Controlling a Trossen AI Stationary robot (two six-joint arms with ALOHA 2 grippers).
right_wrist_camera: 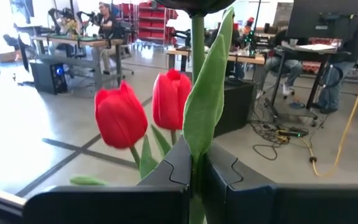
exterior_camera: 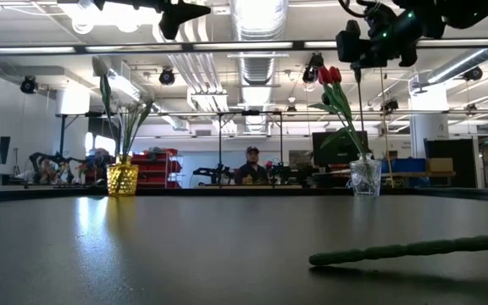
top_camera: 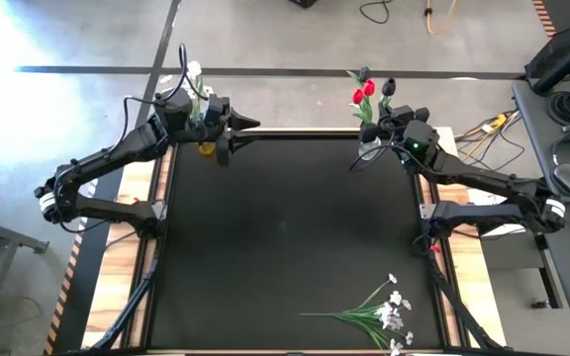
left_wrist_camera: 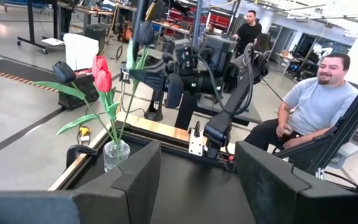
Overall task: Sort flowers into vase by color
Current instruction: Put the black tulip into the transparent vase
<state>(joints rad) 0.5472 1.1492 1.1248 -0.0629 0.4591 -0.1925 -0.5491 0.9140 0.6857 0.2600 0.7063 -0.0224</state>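
A dark tulip with a green stem and a long leaf [right_wrist_camera: 211, 93] stands upright in my right gripper [right_wrist_camera: 196, 168], which is shut on it above the clear vase [exterior_camera: 365, 178] at the table's far right. Two red tulips [right_wrist_camera: 121, 115] stand in that vase, and another dark head [top_camera: 388, 87] shows beside them. A yellow vase [exterior_camera: 123, 180] at the far left holds white flowers [top_camera: 194, 74]. My left gripper [left_wrist_camera: 197, 180] hovers open and level beside the yellow vase, holding nothing. Sprays of tiny white blossoms [top_camera: 384, 311] lie flat on the table's near right. My right gripper pinches the dark tulip's stem [right_wrist_camera: 197, 146] between its two fingers, well below the head, with the leaf's base caught alongside. The fingers come in level and lie across the stem. The flower stands upright, and its stem [exterior_camera: 360, 110] runs down toward the clear vase's mouth.
A black mat [top_camera: 285, 227] covers the table between the arms. A green stem [exterior_camera: 413, 249] lies along the near right. Beyond the far edge are a seated person [left_wrist_camera: 316, 106], work benches and cables on the floor.
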